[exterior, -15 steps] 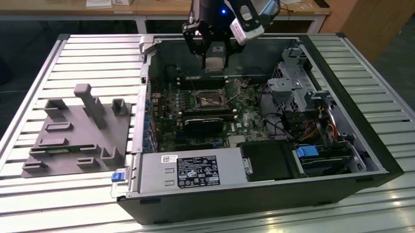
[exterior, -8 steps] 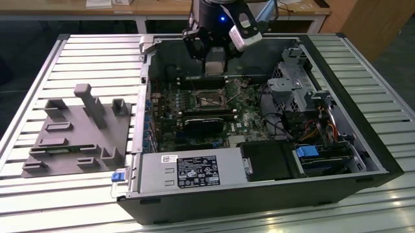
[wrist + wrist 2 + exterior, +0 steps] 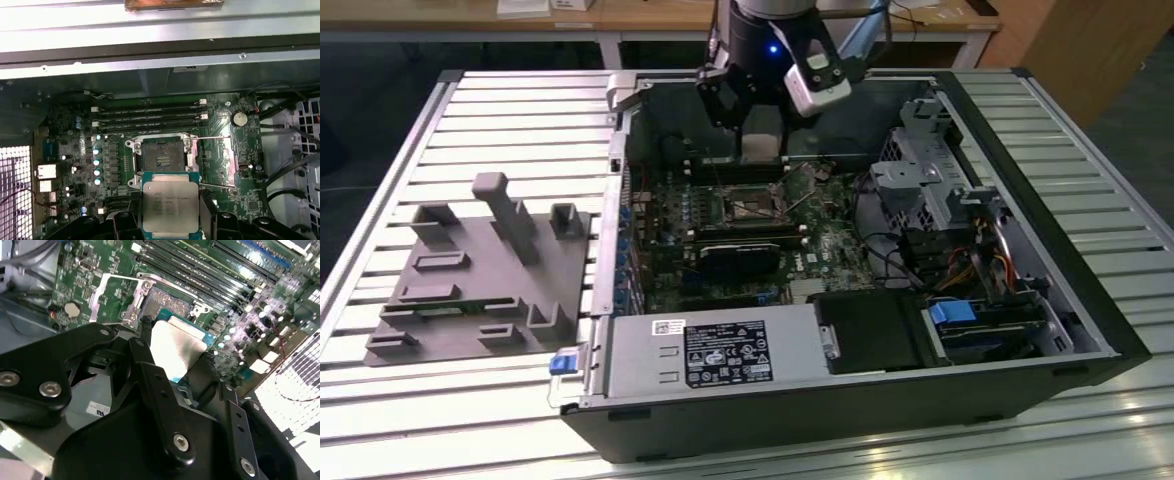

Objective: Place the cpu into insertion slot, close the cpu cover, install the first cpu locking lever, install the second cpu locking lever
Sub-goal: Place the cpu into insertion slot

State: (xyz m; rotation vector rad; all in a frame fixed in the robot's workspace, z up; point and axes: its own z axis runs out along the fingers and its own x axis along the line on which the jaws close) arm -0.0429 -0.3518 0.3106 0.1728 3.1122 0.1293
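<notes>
Held chip (image 3: 170, 200) clamped by both side edges between fingers (image 3: 125, 226) of gripper (image 3: 170, 214), apart from socket (image 3: 161, 159), just short of it. First wrist view: saw socket bare, cover (image 3: 217, 161) swung open beside it, memory slots (image 3: 150, 117) beyond. Exterior view: hung inside computer case (image 3: 1107, 330), open room above board (image 3: 834, 232), drive cage (image 3: 927, 185) toward exterior view's right.

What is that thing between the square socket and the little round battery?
The cpu cover, a silvery frame now open, sits between the insertion slot and the round battery. The second wrist view shows it.
</notes>
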